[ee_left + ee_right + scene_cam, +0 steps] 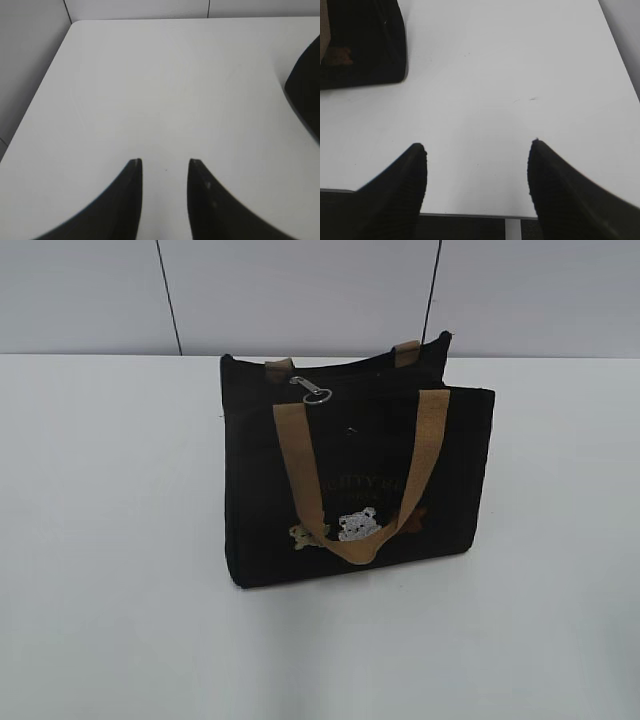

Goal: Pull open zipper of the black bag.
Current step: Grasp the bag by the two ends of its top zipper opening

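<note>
- The bag (350,480) is a small boxy tote of matte black fabric, standing upright on the smooth white tabletop (110,540), a little right of the middle in the exterior view.
- Two tan webbing handles: the front one (365,490) hangs down over the front face in a U; the rear one shows only as two short stubs at the back edge.
- The zipper (345,390) is a dark line along the top; its silver ring-shaped metal pull tab (312,390) lies near the bag's left end, tilted.
- Faint lettering crosses the front panel, too dim to read. Below it sit small patches: a white bear (357,525) with a pale one to its left and a brown one to its right.
- The left gripper (165,162) has dark, curved, tapered fingers, parted narrowly and grasping nothing, above bare tabletop; the bag is only a black edge at the right of its view, well apart.
- The right gripper (477,145) has ribbed dark fingers spread wide, released, near the tabletop's front edge; the bag's corner lies at upper left of its view, apart.
</note>
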Robot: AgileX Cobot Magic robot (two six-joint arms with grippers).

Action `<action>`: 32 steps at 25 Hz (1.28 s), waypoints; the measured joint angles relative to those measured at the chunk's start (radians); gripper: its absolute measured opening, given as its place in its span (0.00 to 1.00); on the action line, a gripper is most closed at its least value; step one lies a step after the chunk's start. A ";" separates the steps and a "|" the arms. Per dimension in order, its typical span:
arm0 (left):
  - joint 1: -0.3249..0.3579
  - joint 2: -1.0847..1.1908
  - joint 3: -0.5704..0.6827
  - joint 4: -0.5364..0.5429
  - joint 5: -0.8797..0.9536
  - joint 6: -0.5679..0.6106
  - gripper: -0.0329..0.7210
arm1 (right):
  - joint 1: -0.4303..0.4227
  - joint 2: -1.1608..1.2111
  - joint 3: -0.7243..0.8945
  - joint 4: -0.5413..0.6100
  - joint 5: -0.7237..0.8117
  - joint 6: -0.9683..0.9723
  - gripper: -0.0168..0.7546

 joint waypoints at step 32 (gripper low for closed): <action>0.000 0.092 -0.052 -0.201 -0.256 0.079 0.79 | 0.000 0.000 0.000 0.000 0.000 0.000 0.65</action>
